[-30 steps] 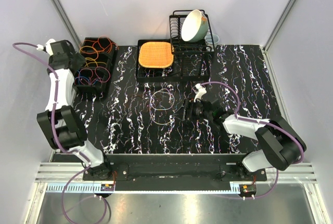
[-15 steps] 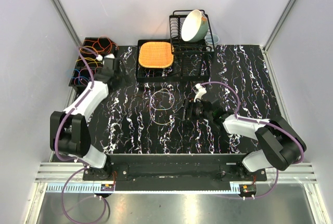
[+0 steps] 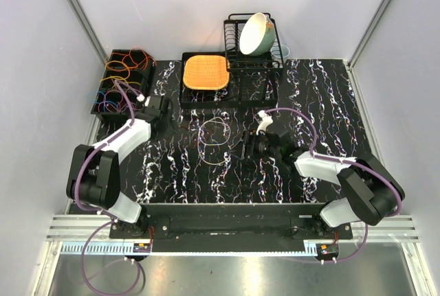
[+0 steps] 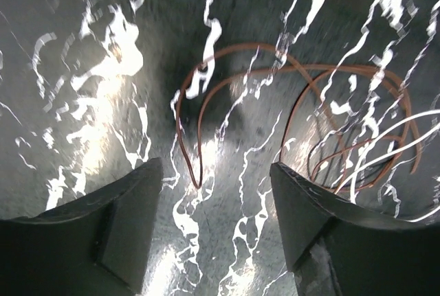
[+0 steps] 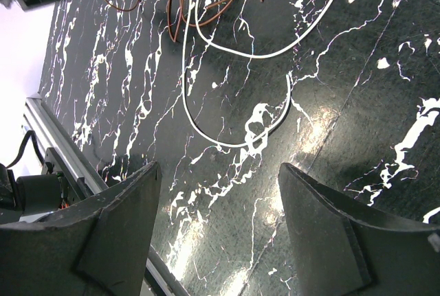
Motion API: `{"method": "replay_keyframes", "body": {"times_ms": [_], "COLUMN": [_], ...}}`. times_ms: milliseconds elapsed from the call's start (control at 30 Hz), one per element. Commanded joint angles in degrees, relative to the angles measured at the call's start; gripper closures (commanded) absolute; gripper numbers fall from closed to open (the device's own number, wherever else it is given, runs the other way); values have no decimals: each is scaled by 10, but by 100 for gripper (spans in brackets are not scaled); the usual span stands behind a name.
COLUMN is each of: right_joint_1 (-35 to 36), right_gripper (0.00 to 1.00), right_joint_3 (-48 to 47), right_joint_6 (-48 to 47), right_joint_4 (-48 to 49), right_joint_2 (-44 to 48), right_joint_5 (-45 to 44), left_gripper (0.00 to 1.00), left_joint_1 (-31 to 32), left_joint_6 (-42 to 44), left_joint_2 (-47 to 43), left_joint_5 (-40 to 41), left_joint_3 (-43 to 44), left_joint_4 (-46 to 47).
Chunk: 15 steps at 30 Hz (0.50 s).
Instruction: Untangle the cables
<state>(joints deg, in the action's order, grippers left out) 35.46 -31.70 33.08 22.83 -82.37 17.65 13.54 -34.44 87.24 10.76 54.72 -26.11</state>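
A tangle of cables lies mid-table: a pale loop over thin orange-brown loops. My left gripper hovers just left of it, open; in its wrist view the fingers frame bare table, with brown loops and a white strand just ahead. On the right of the tangle, my right gripper is open and empty; its view shows the white loop in front and brown cables beyond. More coloured loops fill a black bin at the back left.
A black tray with an orange mat sits at the back centre. A wire dish rack holding a tilted bowl stands beside it. Grey walls close in the table on both sides and at the back.
My left arm has swung away from the bin at the back left and down toward the middle, ending beside the tangle. The right arm and the cables have not moved.
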Motion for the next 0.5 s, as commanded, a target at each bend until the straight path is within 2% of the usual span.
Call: {"method": "replay_keyframes", "body": {"times_ms": [0,100,133,167,267,367,467], "right_joint_1": [-1,-1,-1,-1,-1,-1,-1], "right_gripper": [25,25,25,25,25,25,25], "right_joint_3": [-13,-13,-14,-14,-13,-13,-13], "right_joint_6": [-6,-5,-5,-5,-6,-6,-5], "right_joint_4": [20,20,20,20,20,20,20], "right_joint_2": [9,9,8,7,9,9,9], "right_joint_5": [4,3,3,2,2,2,1], "left_gripper": [36,57,82,98,100,100,100], "left_joint_1": [5,8,10,10,10,19,38], "left_joint_6": [-27,-26,-25,-25,-3,34,70], "left_joint_2": [10,14,15,16,23,7,-29], "left_joint_5": [29,29,32,35,36,25,7], "left_joint_3": [-8,-8,-4,-3,24,88,192], "left_joint_4": [11,9,8,7,-3,-30,-95]}}
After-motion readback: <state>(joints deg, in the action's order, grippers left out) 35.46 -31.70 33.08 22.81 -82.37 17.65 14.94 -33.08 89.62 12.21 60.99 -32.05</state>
